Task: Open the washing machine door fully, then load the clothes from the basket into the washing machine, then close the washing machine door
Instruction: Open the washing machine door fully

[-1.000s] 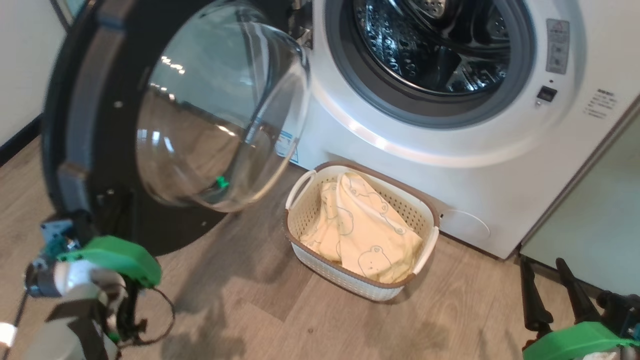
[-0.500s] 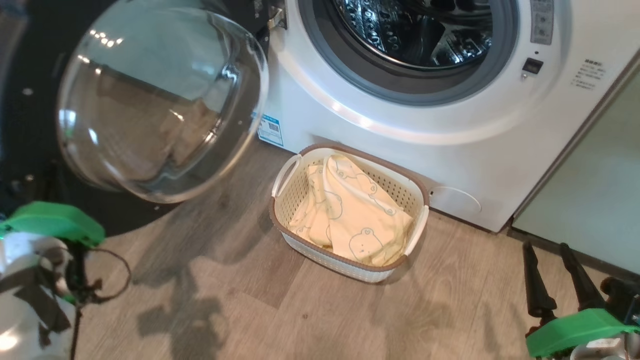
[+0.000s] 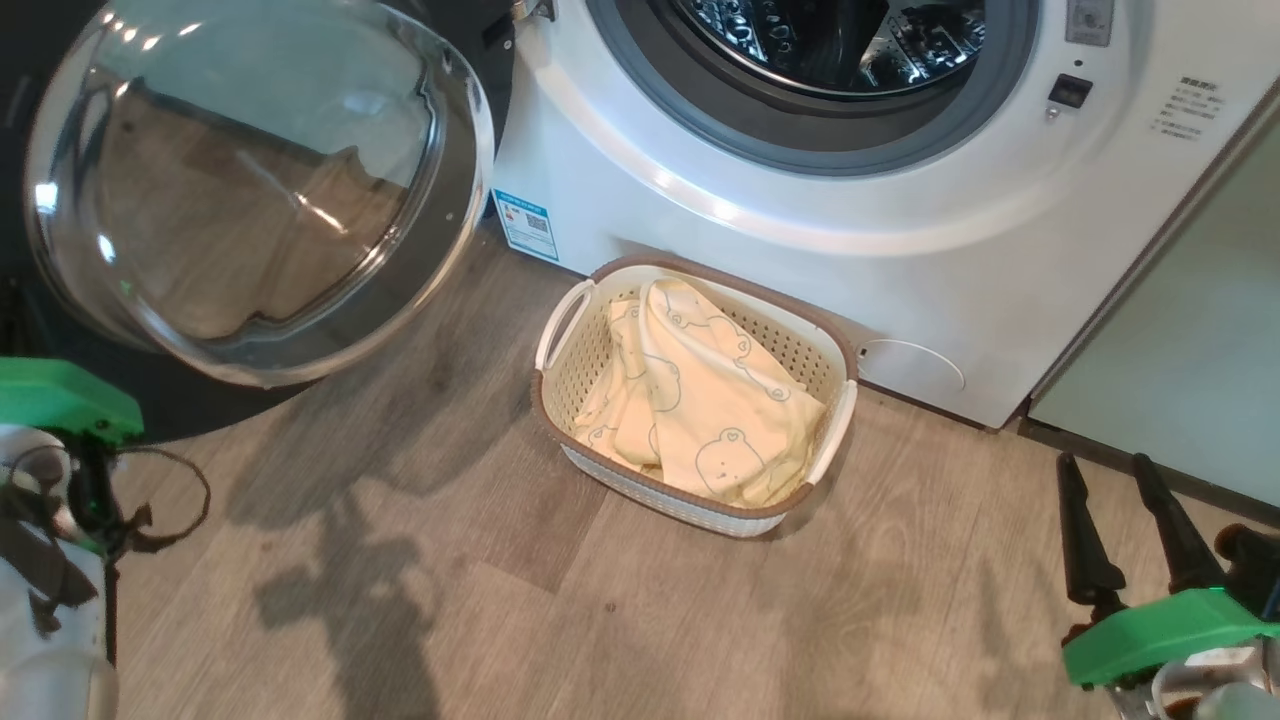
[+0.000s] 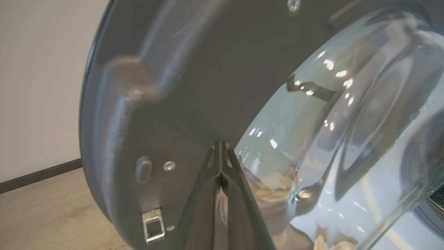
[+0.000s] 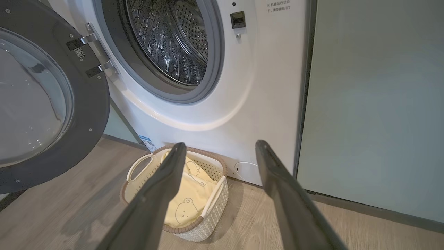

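The washing machine door (image 3: 250,190) stands swung open at the left of the washing machine (image 3: 800,260), glass bowl bulging outward; the left tool (image 4: 220,149) is pinched closed on nothing, its 2 fingers tip-to-tip right at the door's dark inner face beside the bowl, contact unclear; the right tool (image 3: 1104,462) is spread wide and empty, low over the wooden floor (image 3: 600,620); the basket (image 3: 650,495) sits on the floor just before the machine's front, the clothes (image 3: 720,410) heaped inside it.

Unblocked washing machine (image 3: 800,230) mouth, door (image 3: 250,190) aside
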`<state>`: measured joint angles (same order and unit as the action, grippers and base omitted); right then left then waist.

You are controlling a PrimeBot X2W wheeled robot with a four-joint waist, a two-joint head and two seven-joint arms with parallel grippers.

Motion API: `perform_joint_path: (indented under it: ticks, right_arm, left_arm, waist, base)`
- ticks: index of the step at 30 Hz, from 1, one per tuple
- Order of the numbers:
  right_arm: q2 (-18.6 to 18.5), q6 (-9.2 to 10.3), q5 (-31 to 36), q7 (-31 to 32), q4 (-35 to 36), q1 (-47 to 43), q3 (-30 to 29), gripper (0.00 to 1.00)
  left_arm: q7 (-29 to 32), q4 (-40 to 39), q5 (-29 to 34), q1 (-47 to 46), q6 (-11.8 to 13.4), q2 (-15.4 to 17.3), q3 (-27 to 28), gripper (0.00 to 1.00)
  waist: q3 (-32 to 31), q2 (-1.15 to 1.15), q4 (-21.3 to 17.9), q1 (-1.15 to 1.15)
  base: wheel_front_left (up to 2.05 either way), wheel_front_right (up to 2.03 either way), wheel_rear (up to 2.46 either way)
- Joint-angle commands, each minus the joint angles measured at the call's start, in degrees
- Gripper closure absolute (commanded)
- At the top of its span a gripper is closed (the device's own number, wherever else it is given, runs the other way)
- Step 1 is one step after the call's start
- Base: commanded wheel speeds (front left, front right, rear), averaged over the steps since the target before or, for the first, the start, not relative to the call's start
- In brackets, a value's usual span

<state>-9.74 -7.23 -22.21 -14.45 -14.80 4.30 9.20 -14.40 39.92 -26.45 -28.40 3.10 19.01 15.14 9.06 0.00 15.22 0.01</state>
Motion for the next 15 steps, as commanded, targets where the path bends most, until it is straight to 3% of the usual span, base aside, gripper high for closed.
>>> perform_joint_path:
  ticks: [1,15]
  right_arm:
    - [-1.22,-0.25,-0.28,-0.55,1.77,2.49,0.97,0.0]
    - [0.82,-0.25,-0.3,-0.55,0.88,-0.08,0.61,0.0]
  left_arm:
    - [-0.6,-1.33,0.94,-2.92,-0.4,2.82,2.64,1.0]
    - [-0.6,-4.9,7.73,2.05,-4.68,-1.41,2.35,1.0]
  waist:
    - [0.08,0.0,-0.13,-0.01]
    - [-5.65,0.0,-1.59,-0.01]
  base:
    - [0.0,0.0,0.0]
    - [0.0,0.0,0.0]
